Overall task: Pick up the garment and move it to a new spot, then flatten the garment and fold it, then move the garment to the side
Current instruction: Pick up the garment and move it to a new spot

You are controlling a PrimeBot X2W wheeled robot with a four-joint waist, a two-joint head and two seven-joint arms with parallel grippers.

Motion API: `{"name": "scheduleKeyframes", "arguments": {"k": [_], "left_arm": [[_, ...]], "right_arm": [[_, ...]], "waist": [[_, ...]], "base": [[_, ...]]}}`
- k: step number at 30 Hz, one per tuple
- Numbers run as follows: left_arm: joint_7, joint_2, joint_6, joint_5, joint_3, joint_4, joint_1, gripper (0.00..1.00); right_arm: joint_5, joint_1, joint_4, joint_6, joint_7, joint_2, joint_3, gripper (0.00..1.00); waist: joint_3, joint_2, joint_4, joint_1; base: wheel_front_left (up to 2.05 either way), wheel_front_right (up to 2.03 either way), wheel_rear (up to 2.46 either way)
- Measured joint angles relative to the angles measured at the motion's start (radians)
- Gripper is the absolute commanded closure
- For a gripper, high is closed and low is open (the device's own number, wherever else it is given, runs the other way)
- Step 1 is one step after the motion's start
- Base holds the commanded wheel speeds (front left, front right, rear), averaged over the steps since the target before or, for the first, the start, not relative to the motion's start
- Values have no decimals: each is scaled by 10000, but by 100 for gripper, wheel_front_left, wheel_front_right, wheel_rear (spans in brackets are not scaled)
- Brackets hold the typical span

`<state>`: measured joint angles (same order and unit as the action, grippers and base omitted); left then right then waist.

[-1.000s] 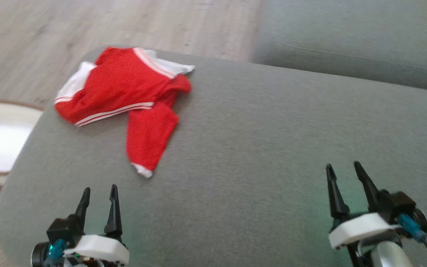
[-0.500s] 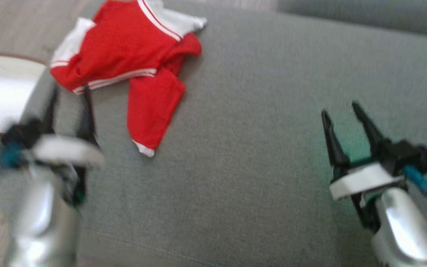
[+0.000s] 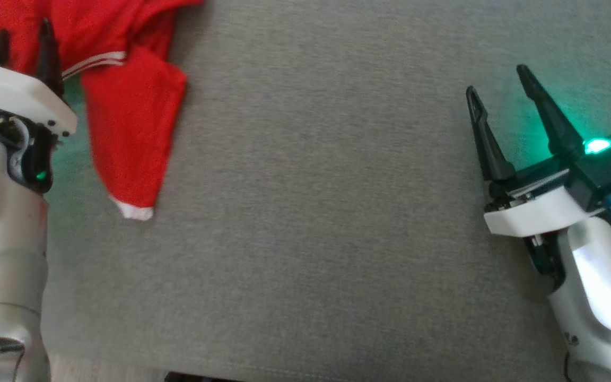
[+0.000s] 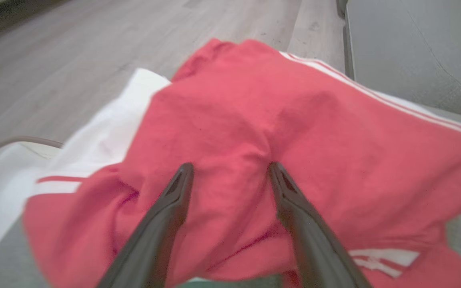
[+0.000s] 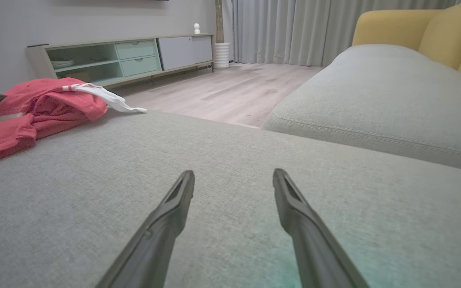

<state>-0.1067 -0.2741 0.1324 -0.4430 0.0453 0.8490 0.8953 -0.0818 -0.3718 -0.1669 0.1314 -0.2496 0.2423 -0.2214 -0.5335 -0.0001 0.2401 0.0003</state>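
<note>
The left end effector [image 3: 23, 31] had advanced over the garment [image 3: 130, 122] — it and the right end effector [image 3: 495, 79] stood wide open, empty — pickup appeared imminent.

Matt red cloth garment [image 3: 125, 122] on woven grey cushion [image 3: 326, 212].

A crumpled red fabric garment with white striped trim [image 3: 130, 122] lies at the far left corner of the grey woven cushion [image 3: 311, 212]. The left gripper [image 3: 23, 29] hangs over it, fingers spread. The right gripper [image 3: 495, 79], fingers apart and lit green, hovers near the cushion's right edge.
</note>
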Motion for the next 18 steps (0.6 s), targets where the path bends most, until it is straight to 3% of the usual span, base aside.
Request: {"name": "scheduleKeyframes", "arguments": {"k": [4,5,6,7,14,18], "left_arm": [[-150,-36,0,-188,211,759,247,0],[-146,-86,0,-157,234,945,311,7],[-134,-142,0,-180,253,1122,393,67],[-117,-207,2,-242,299,1262,484,100],[424,-445,2,-750,943,1490,633,100],[621,-1177,0,-991,1486,650,763,100]], "right_arm": [[0,-68,255,0,105,123,-6,0],[0,-61,303,0,136,169,-4,0],[0,-61,337,0,148,182,-4,0],[0,-60,364,0,207,180,-6,0],[-42,384,140,0,199,-13,2,0],[-169,679,-221,0,59,-428,44,0]], "waist": [[-176,0,-329,-2],[-209,0,-420,-3],[-225,0,-495,-3],[-218,0,-557,-2],[392,0,-655,-3],[1200,0,-740,-4]], "base": [[0,0,0],[0,0,0],[0,0,0],[0,0,0],[0,0,0],[0,0,0]]}}
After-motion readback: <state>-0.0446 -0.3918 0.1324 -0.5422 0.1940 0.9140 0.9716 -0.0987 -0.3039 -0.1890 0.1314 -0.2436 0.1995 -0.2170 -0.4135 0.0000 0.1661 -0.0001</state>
